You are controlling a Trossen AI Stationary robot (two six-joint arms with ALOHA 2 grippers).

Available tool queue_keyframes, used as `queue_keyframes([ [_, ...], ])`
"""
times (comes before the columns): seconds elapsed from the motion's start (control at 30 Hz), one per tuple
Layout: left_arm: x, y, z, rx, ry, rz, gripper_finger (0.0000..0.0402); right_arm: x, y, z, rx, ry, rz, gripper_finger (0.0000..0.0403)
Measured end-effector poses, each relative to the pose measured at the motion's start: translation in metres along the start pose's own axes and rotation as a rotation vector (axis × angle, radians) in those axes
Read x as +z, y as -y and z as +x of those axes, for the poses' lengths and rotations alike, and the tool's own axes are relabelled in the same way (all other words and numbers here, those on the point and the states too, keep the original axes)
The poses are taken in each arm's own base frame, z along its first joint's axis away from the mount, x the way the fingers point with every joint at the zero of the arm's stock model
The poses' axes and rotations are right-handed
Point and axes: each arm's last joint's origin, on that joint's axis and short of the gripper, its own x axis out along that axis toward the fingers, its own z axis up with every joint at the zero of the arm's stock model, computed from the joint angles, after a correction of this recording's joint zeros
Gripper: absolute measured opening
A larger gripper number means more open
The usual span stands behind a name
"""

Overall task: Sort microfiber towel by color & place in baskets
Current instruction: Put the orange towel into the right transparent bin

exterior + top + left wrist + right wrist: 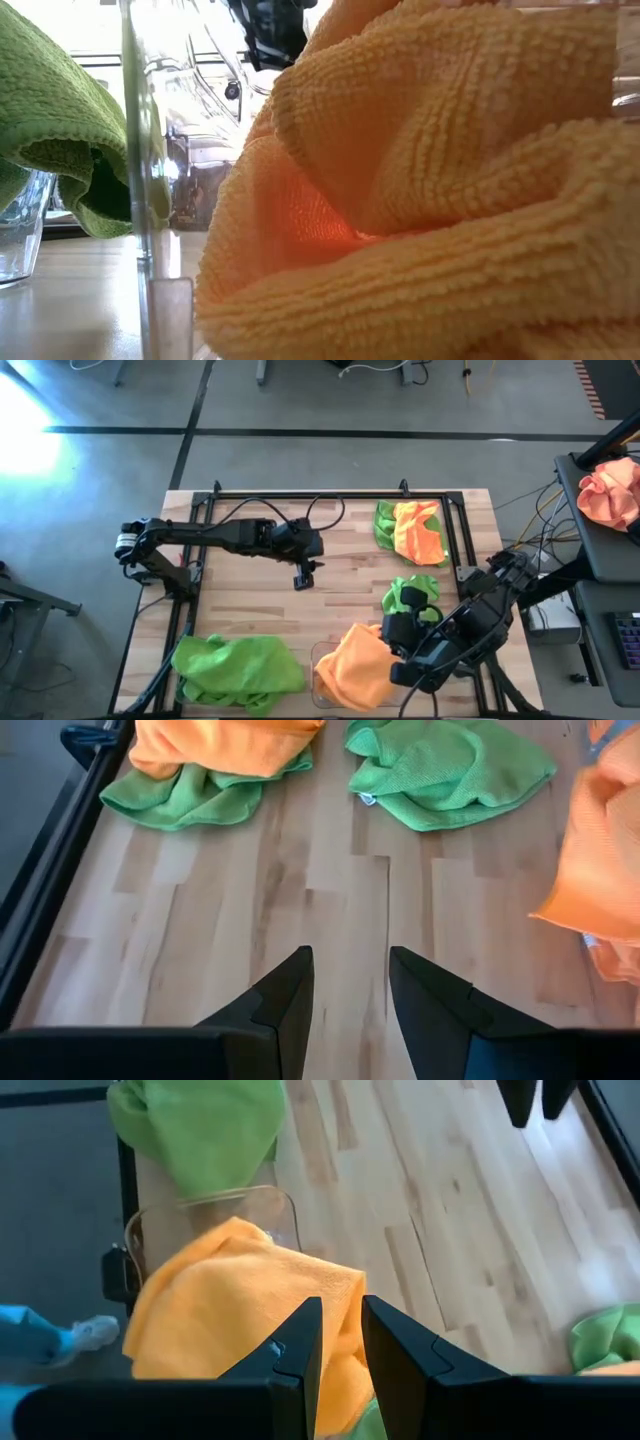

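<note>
Right wrist view, fingers (340, 1355) empty above orange towel (240, 1305), hidden in low view.

wooden table (250, 595) carries two clear baskets (322, 660), green towels (408, 596) and orange towels (420, 532).

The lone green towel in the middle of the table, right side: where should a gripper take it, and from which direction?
Probably from straight above, pinching a raised fold of the green towel. It lies crumpled on the wood, with ridges a two-finger grip could close on, while its flat edges hug the table. The right gripper, empty above an orange towel in the basket, is nearest; the left gripper hovers empty mid-table.
</note>
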Motion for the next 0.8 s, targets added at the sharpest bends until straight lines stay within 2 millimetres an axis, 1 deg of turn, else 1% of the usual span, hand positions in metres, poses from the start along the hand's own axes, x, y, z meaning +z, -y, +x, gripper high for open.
queue_keyframes([
  [0.13,0.003,0.0,0.0,0.003,0.027,0.01,0.0118,0.0,0.002,-0.003,0.005,0.004,-0.042,0.0068],
  [0.2,0.005,0.0,0.0,0.004,0.053,0.008,0.0118,0.002,0.007,-0.005,0.003,0.012,-0.086,0.0068],
  [0.37,0.012,-0.001,-0.002,0.005,0.127,-0.004,0.0118,0.007,0.025,-0.02,-0.061,0.104,-0.146,0.0068],
  [0.53,0.016,-0.001,-0.006,0.007,0.171,-0.014,0.0118,0.01,0.058,-0.042,-0.098,0.176,-0.115,0.0068],
  [0.6,0.017,-0.001,-0.008,0.008,0.184,-0.016,0.0118,0.008,0.072,-0.046,-0.141,0.197,-0.095,0.0068],
  [0.7,0.018,-0.001,-0.008,0.009,0.195,-0.018,0.0118,0.001,0.096,-0.047,-0.202,0.193,-0.068,0.0068],
  [0.8,0.02,-0.001,-0.01,0.008,0.211,-0.026,0.0118,-0.01,0.121,-0.041,-0.261,0.153,-0.02,0.0068],
])
